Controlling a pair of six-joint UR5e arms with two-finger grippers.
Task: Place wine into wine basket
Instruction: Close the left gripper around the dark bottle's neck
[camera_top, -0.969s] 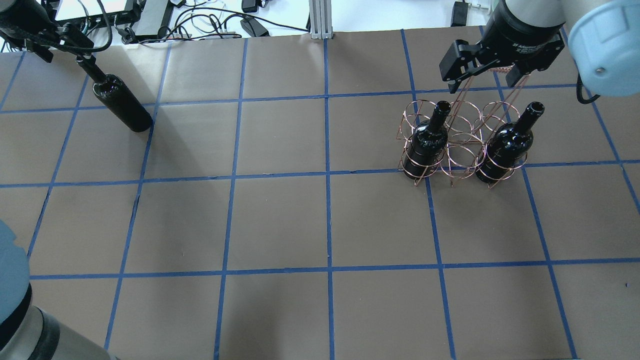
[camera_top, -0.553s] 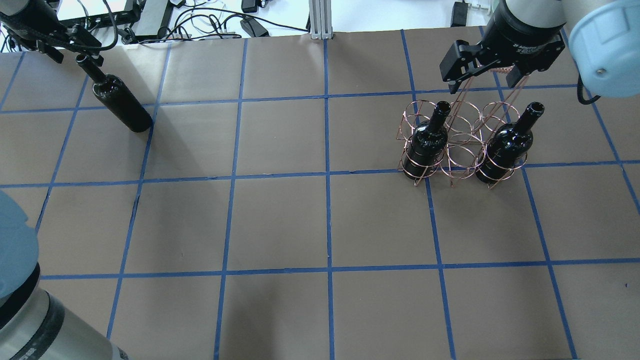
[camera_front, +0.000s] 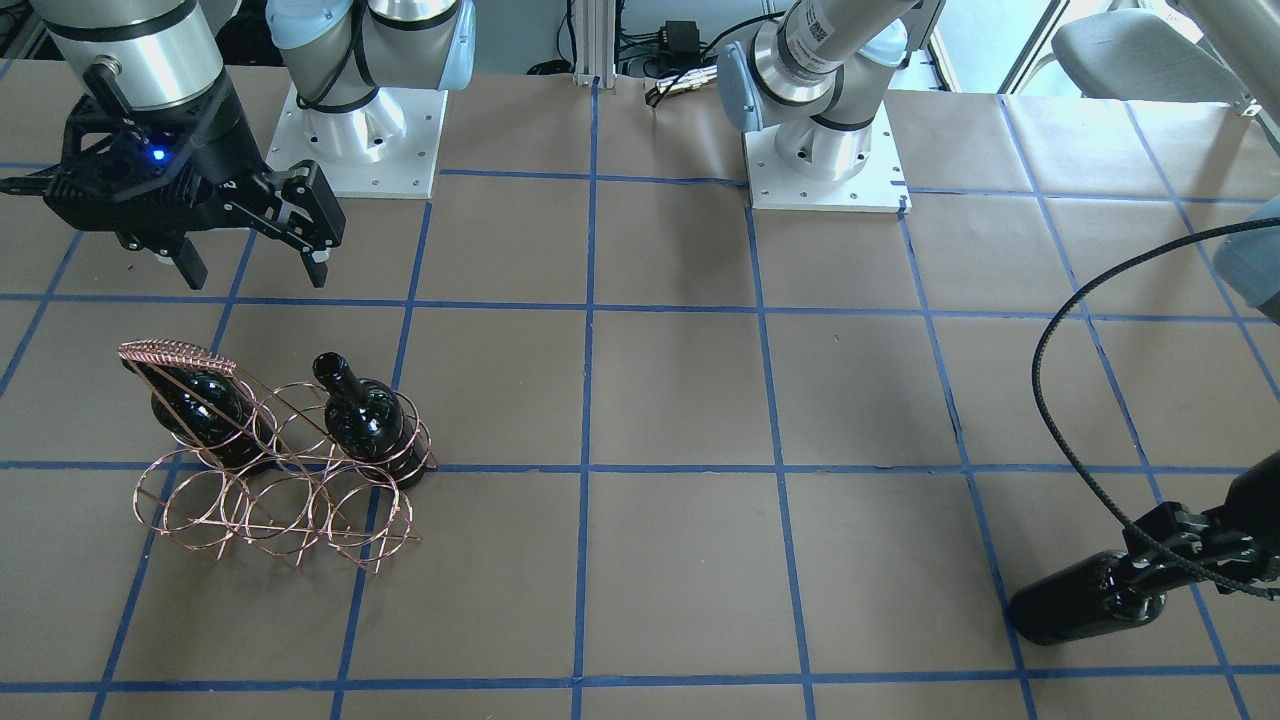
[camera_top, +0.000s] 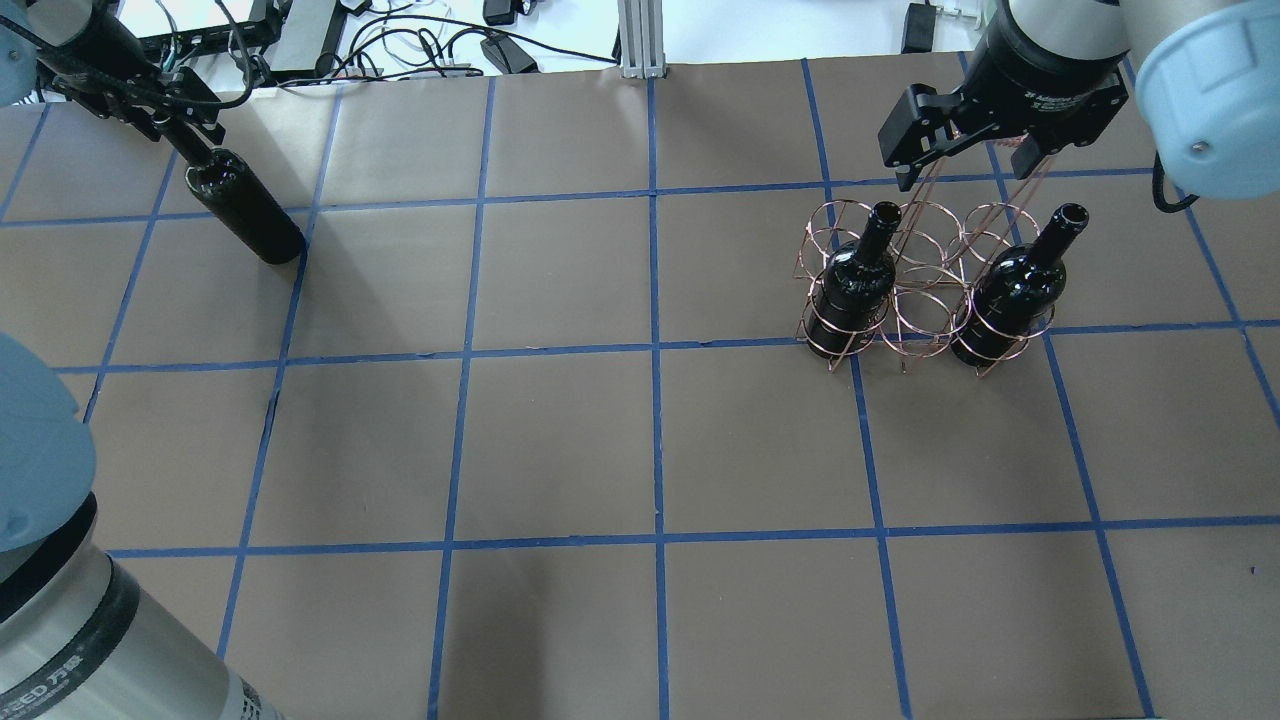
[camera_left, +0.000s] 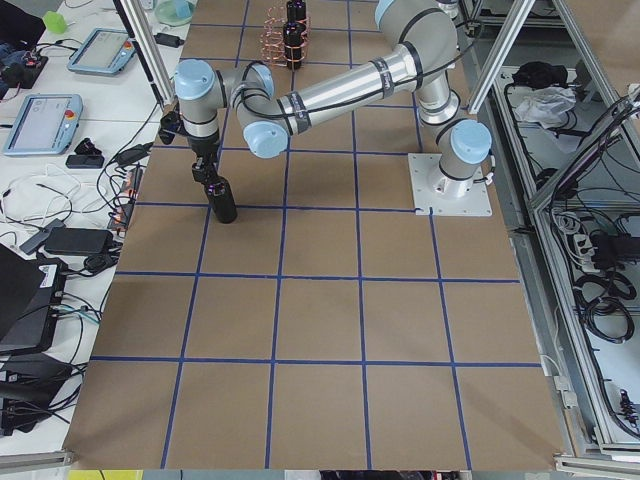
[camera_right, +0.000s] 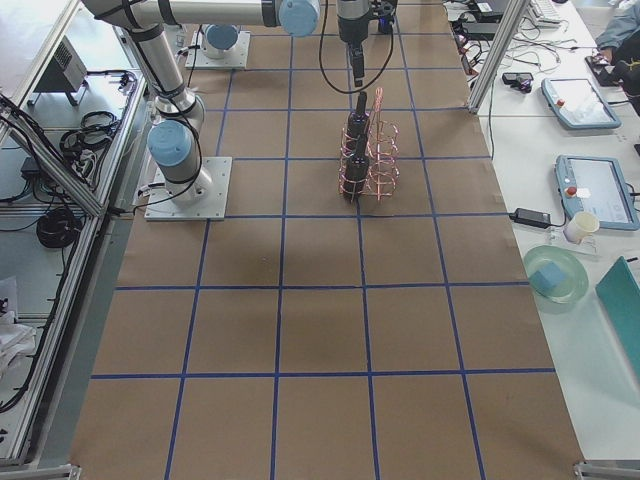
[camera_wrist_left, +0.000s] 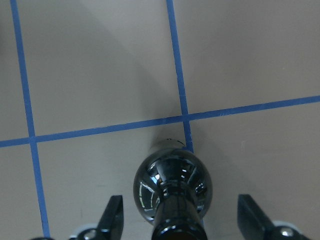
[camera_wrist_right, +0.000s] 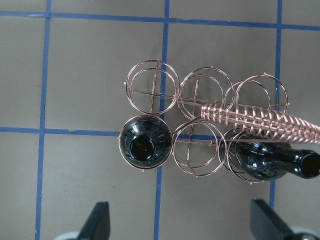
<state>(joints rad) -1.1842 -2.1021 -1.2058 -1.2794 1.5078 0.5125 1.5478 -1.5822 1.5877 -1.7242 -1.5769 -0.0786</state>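
Note:
A glossy black wine bottle (camera_top: 245, 205) stands on the table at the far left. It also shows in the front view (camera_front: 1080, 600) and the left wrist view (camera_wrist_left: 172, 185). My left gripper (camera_top: 185, 125) is open, with its fingers (camera_wrist_left: 112, 215) on either side of the bottle's neck and gaps on both sides. The copper wire wine basket (camera_top: 925, 300) stands at the far right and holds two identical bottles (camera_top: 853, 285) (camera_top: 1010, 295) in its near row. My right gripper (camera_top: 965, 150) hangs open and empty above the basket's woven handle (camera_wrist_right: 260, 122).
The basket's other rings (camera_wrist_right: 152, 92) hold nothing. Brown paper with blue tape lines (camera_top: 655, 350) covers the table. Cables and boxes (camera_top: 420, 40) lie beyond the far edge. The left arm's elbow (camera_top: 40, 560) fills the near left corner.
My left gripper has come down and slightly right over the bottle's neck, which was exposed 0.6 s ago. The left elbow has moved further into view. The bottle, basket and right gripper stay put.

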